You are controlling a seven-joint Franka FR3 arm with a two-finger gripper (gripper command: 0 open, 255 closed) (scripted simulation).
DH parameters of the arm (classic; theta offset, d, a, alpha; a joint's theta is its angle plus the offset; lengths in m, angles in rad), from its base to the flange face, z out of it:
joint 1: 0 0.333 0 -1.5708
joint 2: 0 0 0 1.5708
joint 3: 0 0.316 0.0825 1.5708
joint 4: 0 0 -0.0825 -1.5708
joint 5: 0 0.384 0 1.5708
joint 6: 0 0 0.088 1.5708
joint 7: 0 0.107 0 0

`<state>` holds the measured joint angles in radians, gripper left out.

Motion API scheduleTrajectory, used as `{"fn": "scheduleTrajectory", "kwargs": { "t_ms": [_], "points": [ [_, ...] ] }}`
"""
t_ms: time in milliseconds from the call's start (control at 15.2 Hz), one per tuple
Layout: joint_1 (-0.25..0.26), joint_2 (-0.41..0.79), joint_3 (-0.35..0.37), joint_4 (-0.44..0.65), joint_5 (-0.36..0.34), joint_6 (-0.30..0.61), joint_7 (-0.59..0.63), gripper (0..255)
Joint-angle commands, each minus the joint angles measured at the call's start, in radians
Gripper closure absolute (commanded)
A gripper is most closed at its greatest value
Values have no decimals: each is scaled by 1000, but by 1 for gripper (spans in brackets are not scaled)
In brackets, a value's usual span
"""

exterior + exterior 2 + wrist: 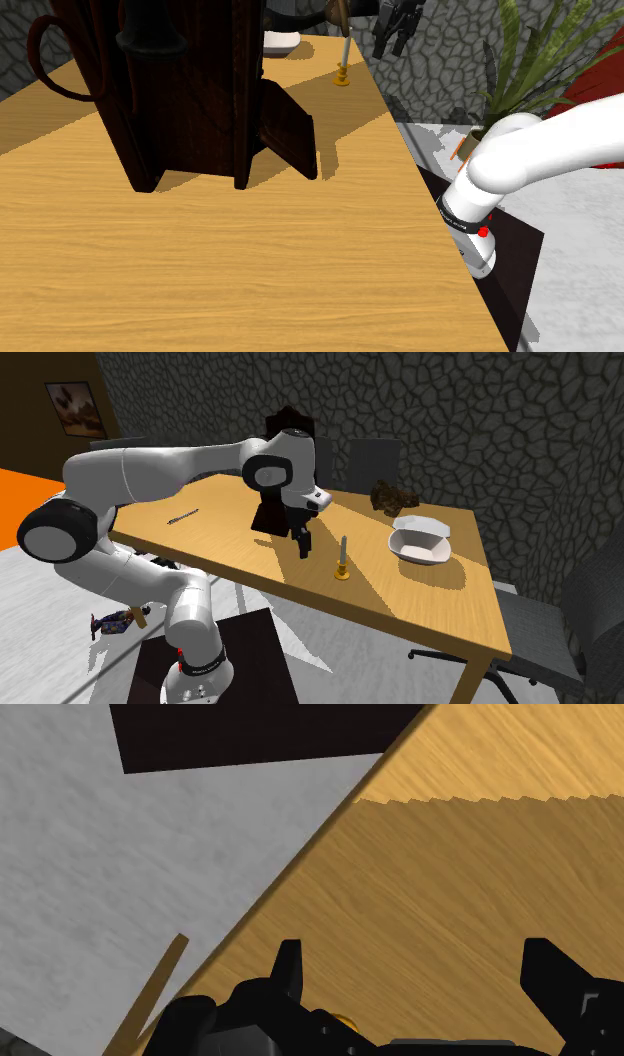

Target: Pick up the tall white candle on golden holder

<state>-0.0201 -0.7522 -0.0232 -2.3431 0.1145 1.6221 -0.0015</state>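
Spread gripper point(303, 542) hangs beside the candle point(344, 550).
Its fingers point(290, 972) stand apart and empty, just to the second exterior view's left of the candle. The candle stands upright in its golden holder point(343, 574) near the table point(430, 602) edge, and the gripper points down, as for an approach from above.

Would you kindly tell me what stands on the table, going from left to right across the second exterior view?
Thin dark utensil → dark wooden object → tall candle on its golden holder → white bowl.
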Motion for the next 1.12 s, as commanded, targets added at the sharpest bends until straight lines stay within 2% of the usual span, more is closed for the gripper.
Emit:
{"fn": "scheduleTrajectory", "kwargs": {
  "t_ms": [0,330,726,1056],
  "points": [
    [0,0,0,0,0,0,0,0],
    [-3,392,6,342,-47,-174,17,0],
    [-4,833,10,792,-101,-435,34,0],
    [-3,822,10,711,-101,-364,33,0]
  ]
}}
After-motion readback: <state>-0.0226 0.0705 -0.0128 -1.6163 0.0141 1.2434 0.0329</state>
